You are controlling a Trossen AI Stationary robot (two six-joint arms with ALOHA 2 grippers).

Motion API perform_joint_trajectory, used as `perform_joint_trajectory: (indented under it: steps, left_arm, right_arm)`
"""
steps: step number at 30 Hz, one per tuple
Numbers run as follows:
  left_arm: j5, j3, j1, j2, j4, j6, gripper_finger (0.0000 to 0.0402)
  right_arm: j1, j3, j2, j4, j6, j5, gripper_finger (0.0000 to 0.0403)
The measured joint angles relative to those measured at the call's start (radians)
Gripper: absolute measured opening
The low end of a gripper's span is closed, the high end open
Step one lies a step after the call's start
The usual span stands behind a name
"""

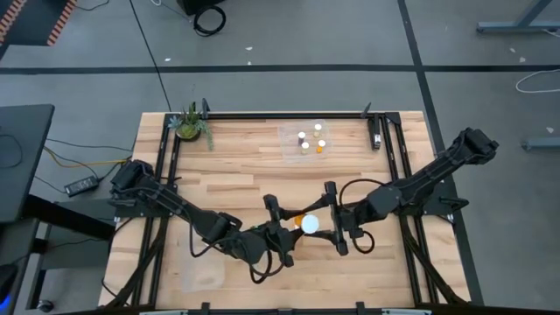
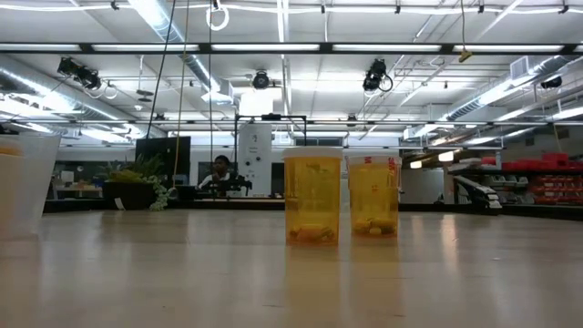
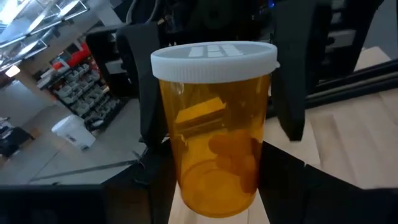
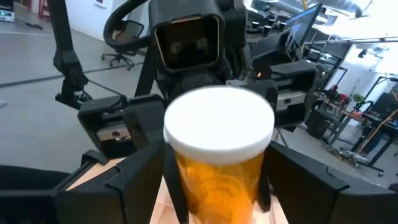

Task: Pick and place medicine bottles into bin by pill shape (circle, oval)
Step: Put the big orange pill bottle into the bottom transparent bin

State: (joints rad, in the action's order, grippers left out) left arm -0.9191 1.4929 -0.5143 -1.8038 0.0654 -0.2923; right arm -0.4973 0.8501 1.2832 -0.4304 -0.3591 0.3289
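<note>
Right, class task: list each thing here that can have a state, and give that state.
left gripper: shut on the held bottle's orange body.
right gripper: open, fingers either side of that bottle.
held bottle: capped, pills inside.
binned bottles: upright, capped, standing in the clear bin.

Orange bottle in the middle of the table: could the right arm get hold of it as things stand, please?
Probably yes. The right gripper stands open around the orange bottle with nothing between them, though the left gripper grips it from the opposite side.
</note>
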Motion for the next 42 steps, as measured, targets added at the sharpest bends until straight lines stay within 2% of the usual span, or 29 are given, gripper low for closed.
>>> perform_joint_trajectory:
  steps: [6, 12, 16, 23, 27, 30, 33, 38, 42]
  left_arm:
    - [0.003, 0.000, 0.008, 0.000, 0.006, 0.018, 0.0205]
    - [0.001, 0.000, 0.008, 0.000, 0.006, 0.018, 0.0196]
    - [-0.004, 0.000, 0.008, 0.000, 0.004, 0.018, 0.0205]
    - [-0.001, 0.000, 0.005, 0.001, 0.000, -0.009, 0.0227]
    - [0.000, 0.000, -0.023, 0.027, -0.070, 0.008, 0.0244]
    - [0.001, 0.001, -0.051, 0.057, -0.183, 0.119, 0.0251]
    - [0.013, 0.001, -0.076, 0.073, -0.363, 0.275, 0.0249]
    - [0.138, 0.001, -0.085, 0.076, -0.598, 0.510, 0.0236]
    - [0.235, 0.000, -0.084, 0.072, -0.684, 0.613, 0.0227]
  right_arm:
    - [0.005, 0.000, -0.002, -0.013, -0.001, -0.038, 0.0261]
    - [0.026, 0.000, -0.002, -0.012, -0.004, -0.047, 0.0219]
    - [0.044, 0.000, -0.002, -0.007, 0.003, -0.052, 0.0195]
    - [0.050, 0.000, -0.002, -0.003, 0.008, -0.054, 0.0193]
    - [0.050, 0.000, -0.019, 0.036, 0.022, -0.053, 0.0193]
    - [0.050, 0.000, -0.049, 0.114, 0.065, -0.049, 0.0193]
    - [0.051, 0.000, -0.071, 0.202, 0.126, -0.046, 0.0193]
    - [0.051, -0.074, -0.067, 0.248, 0.239, -0.050, 0.0193]
    - [0.050, -0.193, -0.082, 0.221, 0.320, -0.022, 0.0193]
